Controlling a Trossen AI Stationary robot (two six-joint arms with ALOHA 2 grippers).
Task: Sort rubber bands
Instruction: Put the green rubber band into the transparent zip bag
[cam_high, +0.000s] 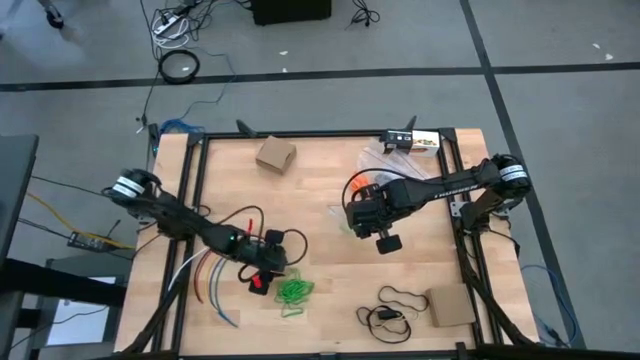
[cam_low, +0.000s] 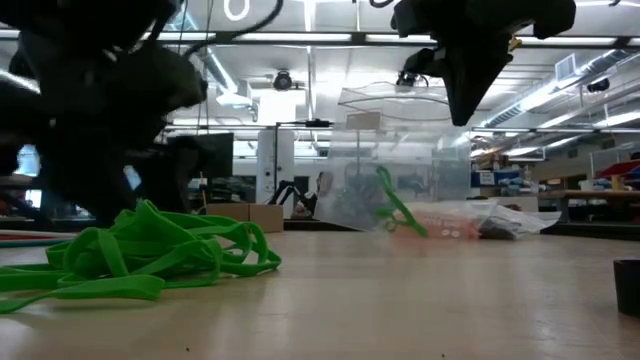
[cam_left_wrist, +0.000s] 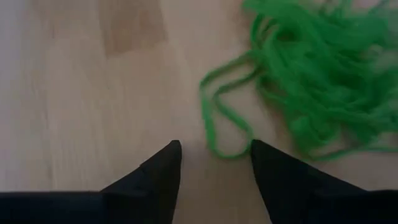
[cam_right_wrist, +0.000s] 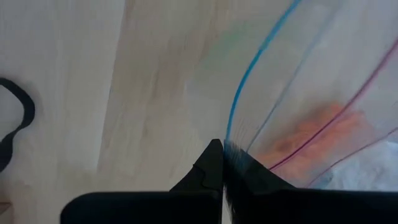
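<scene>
A heap of green rubber bands (cam_high: 295, 290) (cam_left_wrist: 323, 81) lies on the wooden table near its front edge. My left gripper (cam_high: 272, 276) (cam_left_wrist: 214, 158) is low beside it and open, its tips on either side of one loop end (cam_left_wrist: 227, 149) that trails out of the heap; whether they touch it I cannot tell. My right gripper (cam_high: 355, 218) (cam_right_wrist: 222, 152) hangs over mid-table, shut on a clear plastic bag (cam_low: 420, 180) holding orange bands (cam_right_wrist: 311, 134) and a green one (cam_low: 395, 205). Dark bands (cam_high: 390, 310) lie at the front right. My right gripper pinches the clear bag's top edge, by its blue zip strip (cam_right_wrist: 231, 134), between its two shut fingers, which come from above and point down. The bag hangs below the fingers, and its lower part with the orange bands (cam_low: 440, 222) rests on the table.
A cardboard box (cam_high: 275, 155) sits at the back left and another (cam_high: 450, 305) at the front right. Long coloured cables (cam_high: 205, 280) curve at the table's left edge. A black frame rail (cam_high: 330, 133) borders the table. Bare wood lies between the two grippers.
</scene>
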